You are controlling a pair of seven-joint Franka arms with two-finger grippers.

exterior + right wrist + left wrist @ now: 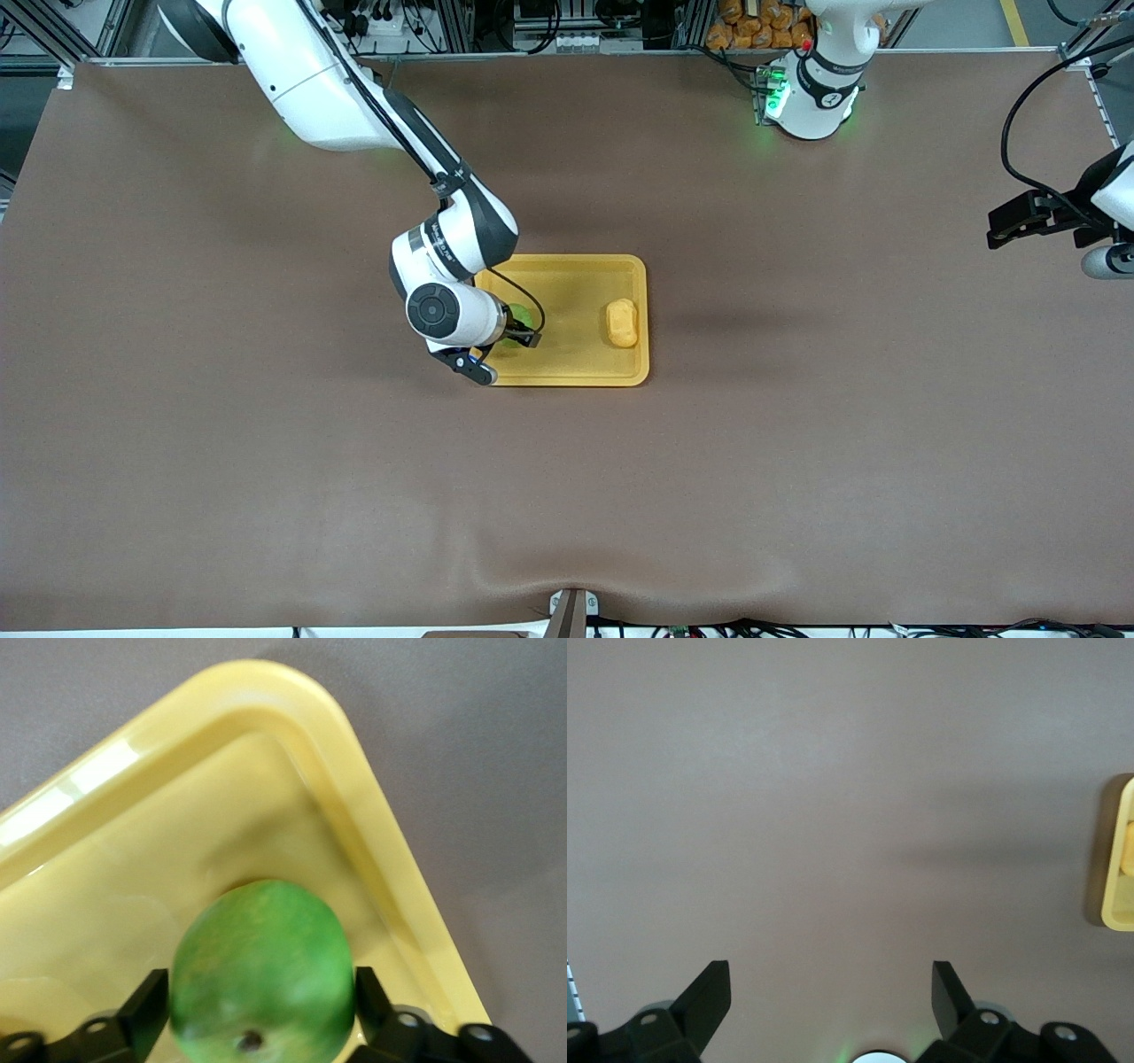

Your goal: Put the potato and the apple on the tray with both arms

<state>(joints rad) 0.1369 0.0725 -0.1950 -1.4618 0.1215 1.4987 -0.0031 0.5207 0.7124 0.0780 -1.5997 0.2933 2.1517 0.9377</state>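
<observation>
Right gripper (516, 330) at mid-frame stands spread wide around the apple (261, 974), not clamping it; we see the apple resting in the tray (576, 377), at its right-arm end. Potato (622, 322) lies at the tray's left-arm end. Left gripper (831, 979) waits wide open, empty, over the table (797, 487).

A bright green round apple (261, 970) and a yellow-orange oblong potato (622, 322) sit in a plain yellow plastic tray (576, 372) on a brown table covering (797, 443).
</observation>
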